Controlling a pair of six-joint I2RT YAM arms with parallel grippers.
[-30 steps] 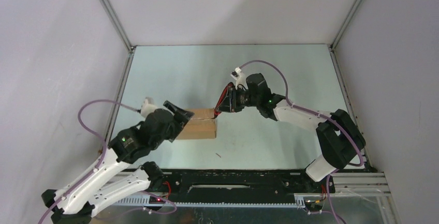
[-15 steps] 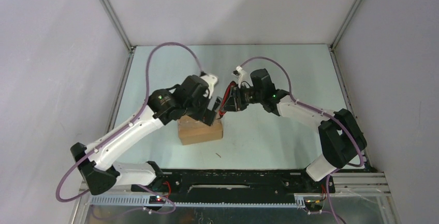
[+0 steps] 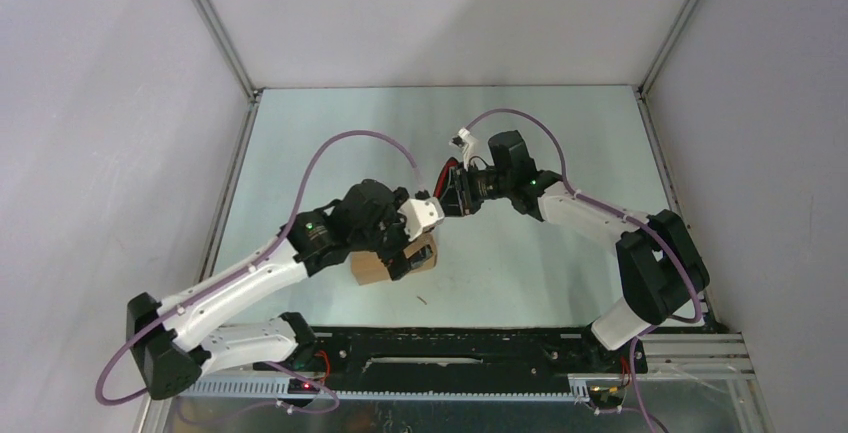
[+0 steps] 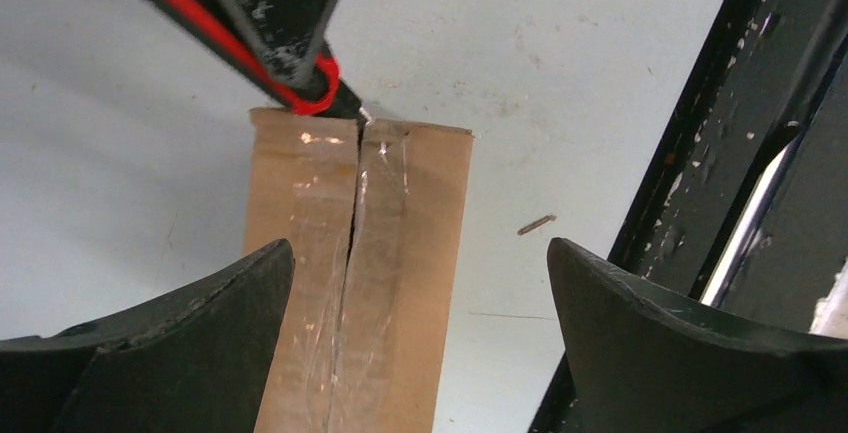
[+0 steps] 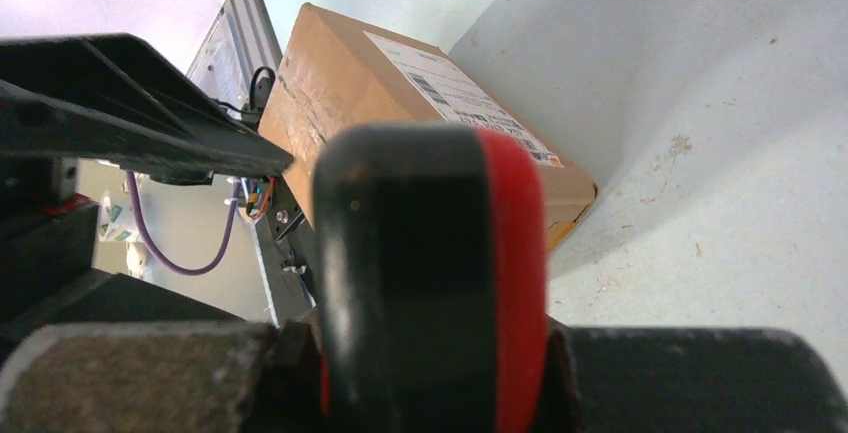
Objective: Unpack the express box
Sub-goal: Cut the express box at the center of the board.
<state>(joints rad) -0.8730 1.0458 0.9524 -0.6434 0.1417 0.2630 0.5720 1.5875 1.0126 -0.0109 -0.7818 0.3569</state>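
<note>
The express box (image 3: pixel 372 267) is a small brown carton lying near the table's front middle. In the left wrist view its taped top seam (image 4: pixel 355 253) is split open along its length. My left gripper (image 3: pixel 412 253) hovers over the box, open, its jaws (image 4: pixel 420 245) wide to either side of it. My right gripper (image 3: pixel 447 196) is shut on a red-and-black utility knife (image 5: pixel 430 273). The knife tip (image 4: pixel 335 93) rests at the far end of the seam. The box's white label (image 5: pixel 465 98) shows on its side.
A black rail (image 3: pixel 450 348) runs along the table's near edge, close to the box (image 4: pixel 720 153). A small scrap (image 4: pixel 537 223) lies on the table beside the box. Grey walls with aluminium posts (image 3: pixel 215 33) close in the left, back and right.
My left arm has swung from the box's left end, over its far side, to above it, jaws down. The box has turned and slid slightly nearer. The right gripper with the knife barely moved.
</note>
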